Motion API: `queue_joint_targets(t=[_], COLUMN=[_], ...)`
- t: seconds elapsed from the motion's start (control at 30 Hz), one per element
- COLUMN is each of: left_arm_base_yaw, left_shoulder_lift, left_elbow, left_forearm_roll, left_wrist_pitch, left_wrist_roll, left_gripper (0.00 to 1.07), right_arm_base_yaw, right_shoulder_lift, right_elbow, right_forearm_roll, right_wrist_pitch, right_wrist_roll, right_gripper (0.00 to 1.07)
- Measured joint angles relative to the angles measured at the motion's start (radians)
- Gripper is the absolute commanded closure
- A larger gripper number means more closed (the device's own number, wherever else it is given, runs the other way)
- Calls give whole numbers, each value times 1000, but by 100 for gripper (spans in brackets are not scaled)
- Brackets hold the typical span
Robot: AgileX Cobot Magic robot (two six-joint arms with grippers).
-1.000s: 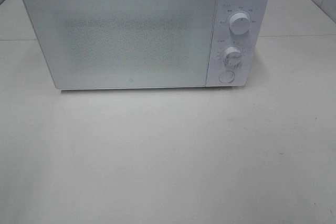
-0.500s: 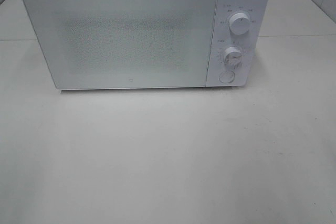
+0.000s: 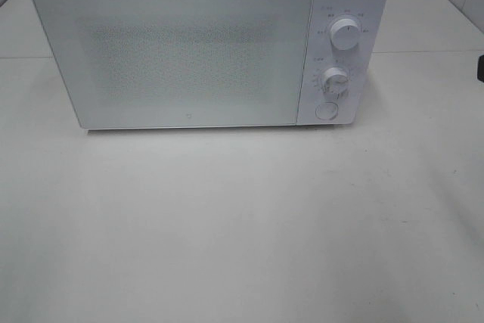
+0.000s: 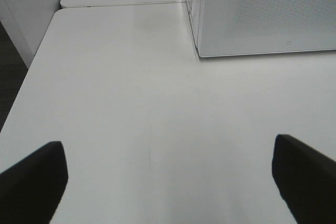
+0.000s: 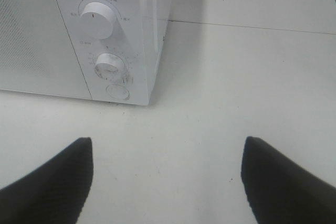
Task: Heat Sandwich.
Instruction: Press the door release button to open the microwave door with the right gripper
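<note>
Entry one, the white microwave (image 3: 204, 51): its rear top is cut by the upper edge of the exterior high view and its body by the frame edges in both wrist views. Its interior is hidden behind the dotted door (image 3: 181, 54), and the markings around the upper knob (image 3: 345, 36) and lower knob (image 3: 333, 81) are too small to read, blurred also in the right wrist view. Entry two, a dark object (image 3: 481, 67): a sliver at the right edge of the exterior high view, mostly out of frame, not identifiable. Entry three, the left gripper (image 4: 167, 153) and right gripper (image 5: 168, 145): only dark finger ends show, the remainder cut by each wrist view's edge.
</note>
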Motion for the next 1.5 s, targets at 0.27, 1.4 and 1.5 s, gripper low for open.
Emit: queue_joint_targets(t=[0.27, 1.4, 1.5], left_arm_base_yaw=[0, 0, 0], left_shoulder_lift=[0, 0, 0], left_elbow=[0, 0, 0], left_forearm_roll=[0, 0, 0], left_wrist_pitch=[0, 0, 0], left_wrist_roll=[0, 0, 0], left_gripper=[6, 6, 6], right_arm_base_yaw=[0, 194, 225], right_shoulder_lift=[155, 645, 666], right_elbow=[0, 235, 238], right_forearm_roll=[12, 479, 513], right_wrist_pitch=[-198, -1184, -1212], right_wrist_roll=[21, -282, -291], right_gripper=[31, 31, 31])
